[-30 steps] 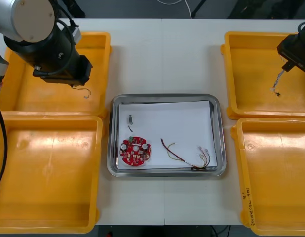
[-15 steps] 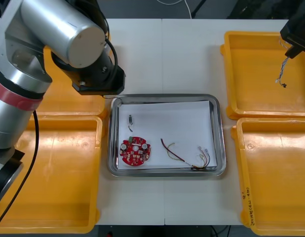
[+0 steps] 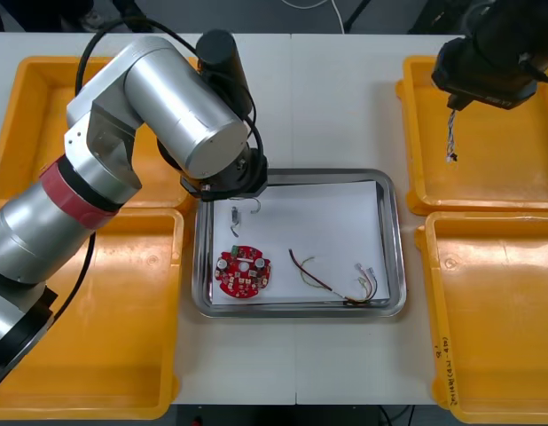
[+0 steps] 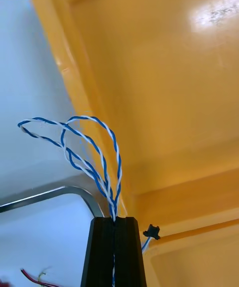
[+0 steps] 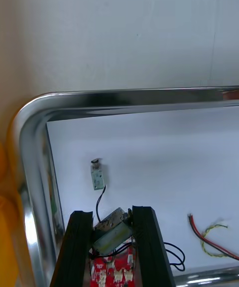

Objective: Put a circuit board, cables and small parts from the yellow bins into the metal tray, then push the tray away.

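The metal tray [image 3: 391, 191], white inside, holds a red circuit board [image 3: 244, 272], a red and yellow cable [image 3: 332, 282] and a small metal part [image 3: 234, 213]. My left gripper [image 3: 235, 188] hovers over the tray's rear left corner. In the left wrist view it [image 5: 113, 215] is shut on a small metal part [image 5: 112, 230] with a black wire, above the board [image 5: 112, 273] and the lying part [image 5: 97, 176]. My right gripper [image 3: 451, 99] is over the inner edge of the right rear bin, shut on a twisted blue and white cable [image 3: 450, 138] that hangs down. The cable [image 4: 94, 152] loops out past the gripper [image 4: 113, 220].
Two yellow bins stand on the left [image 3: 26, 115] [image 3: 88, 311] and two on the right [image 3: 496, 169] [image 3: 496, 311]. White table lies between the tray and the far edge. The left arm's silver body [image 3: 168, 106] crosses above the left rear bin. The tray's corner [image 4: 74, 192] shows beside the right bin [image 4: 164, 93].
The left arm swung from over the left rear bin to the tray's rear left corner with the small part. The right arm carried the cable leftward toward the bin's inner edge.
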{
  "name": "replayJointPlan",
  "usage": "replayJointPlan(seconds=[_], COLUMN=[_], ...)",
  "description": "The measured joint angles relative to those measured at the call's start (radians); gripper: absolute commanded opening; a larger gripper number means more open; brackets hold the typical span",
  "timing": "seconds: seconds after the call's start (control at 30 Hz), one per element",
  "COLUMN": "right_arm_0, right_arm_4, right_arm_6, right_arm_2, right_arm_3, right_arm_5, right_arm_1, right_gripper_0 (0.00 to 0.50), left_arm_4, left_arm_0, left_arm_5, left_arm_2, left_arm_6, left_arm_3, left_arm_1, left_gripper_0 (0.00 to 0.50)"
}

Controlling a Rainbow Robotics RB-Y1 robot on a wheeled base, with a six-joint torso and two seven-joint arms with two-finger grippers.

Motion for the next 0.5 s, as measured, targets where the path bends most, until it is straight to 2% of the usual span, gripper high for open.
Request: replayJointPlan(seconds=[0.23, 0.5], right_arm_0=[0.019, 0.080], right_arm_4=[-0.045, -0.108], right_arm_6=[0.001, 0.037], right_arm_2=[0.037, 0.037], right_arm_3=[-0.072, -0.182], right_arm_5=[0.000, 0.000], right_arm_1=[0.004, 0.004], right_gripper_0=[0.000, 0.000], left_arm_4=[0.000, 0.000], left_arm_0=[0.000, 0.000], left_arm_5=[-0.122, -0.194], left_arm_2=[-0.055, -0.112], left_arm_6=[0.000, 0.000], left_arm_3=[0.104, 0.172], left_arm_1=[0.000, 0.000], left_gripper_0=[0.000, 0.003])
